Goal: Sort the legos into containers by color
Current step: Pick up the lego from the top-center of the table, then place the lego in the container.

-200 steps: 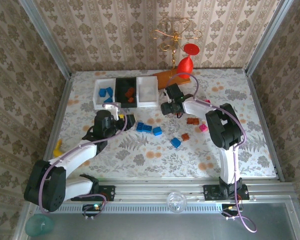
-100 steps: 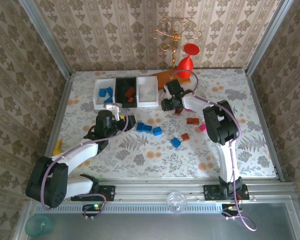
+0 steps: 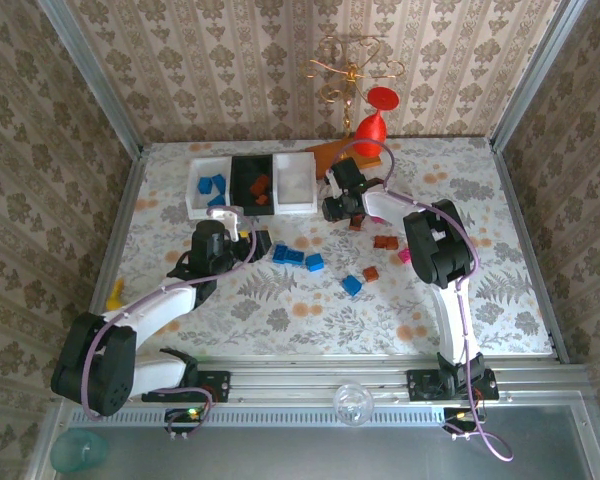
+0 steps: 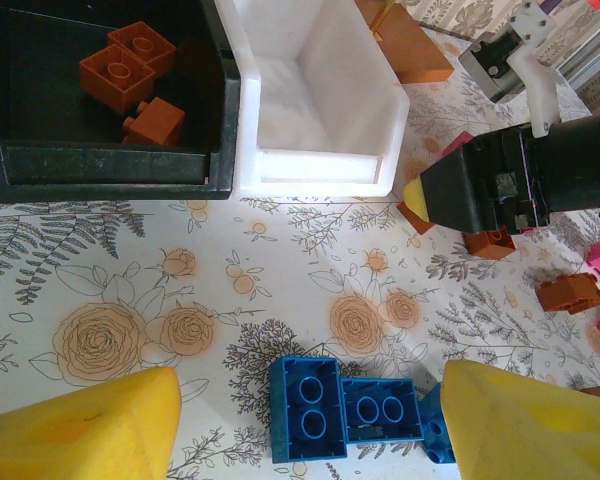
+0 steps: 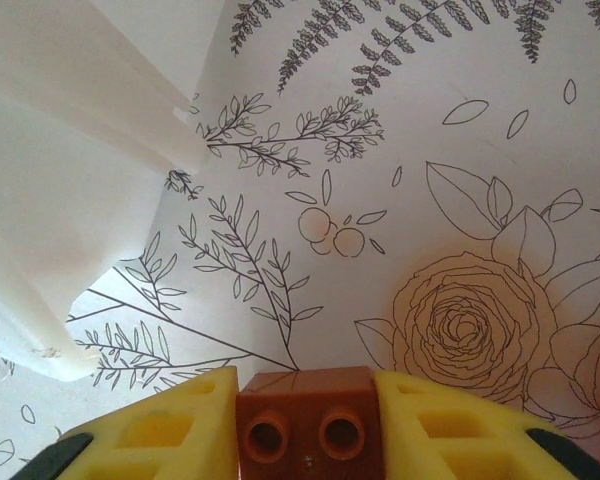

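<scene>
Over the floral tabletop point(image 3: 280, 312), just off the near right corner of the right-hand white bin point(image 3: 293, 205), my right tool point(image 3: 337, 206) is clamped on a brown-orange lego point(image 5: 305, 412). On the right wrist camera that brick sits squeezed between the two yellow fingers point(image 5: 150, 437), with the bin's white corner at upper left.

My left tool point(image 3: 254, 243) is spread wide with nothing in it. On its wrist camera the yellow fingertips point(image 4: 80, 432) stand either side of two blue legos point(image 4: 305, 408) that lie touching each other on the tabletop. I cannot tell how far above them it is.

At the far side the three bins sit in a row, touching. The black bin point(image 3: 236, 180) is in the middle and holds brown-orange bricks point(image 4: 120, 72). The left white bin point(image 3: 202, 207) holds blue bricks point(image 3: 212, 186).

More loose blue pieces point(image 3: 351, 284) lie mid-tabletop. A few brown-orange pieces point(image 3: 384, 241) and a pink one point(image 3: 407, 256) lie near the right arm.
</scene>
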Motion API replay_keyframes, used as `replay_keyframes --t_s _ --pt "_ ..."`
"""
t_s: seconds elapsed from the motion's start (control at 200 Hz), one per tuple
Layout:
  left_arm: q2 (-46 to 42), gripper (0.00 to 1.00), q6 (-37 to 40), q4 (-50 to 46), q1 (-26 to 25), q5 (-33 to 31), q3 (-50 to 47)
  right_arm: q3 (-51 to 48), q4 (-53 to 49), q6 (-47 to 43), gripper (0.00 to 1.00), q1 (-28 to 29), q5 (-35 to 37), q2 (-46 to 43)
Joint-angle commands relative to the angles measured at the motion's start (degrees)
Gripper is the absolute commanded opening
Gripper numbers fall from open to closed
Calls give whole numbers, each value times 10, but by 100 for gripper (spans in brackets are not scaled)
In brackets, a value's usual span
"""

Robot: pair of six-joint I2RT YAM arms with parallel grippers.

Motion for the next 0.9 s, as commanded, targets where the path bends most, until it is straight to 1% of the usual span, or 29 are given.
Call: replay_keyframes --t_s 0.0,0.255,0.35,0.44,0.54,0.695,0.895 --pt "-7 71 -3 3 8 -6 -3 -18 -20 7 35 0 -24 -31" --pt "-19 71 -7 6 21 -6 -14 -76 40 41 37 1 -75 -112" --pt "-24 71 -7 5 31 -7 -17 -85 76 63 38 13 -96 -137" --pt "-30 71 -9 5 46 -11 -23 -74 112 85 38 33 -112 -136" --pt "-40 71 -16 7 65 -12 -34 -31 138 105 38 60 -112 -106" --pt "-62 71 -27 9 78 -23 -53 68 175 138 39 93 -108 -25" --pt "-89 72 -44 11 84 -27 -72 222 199 187 40 107 -108 108"
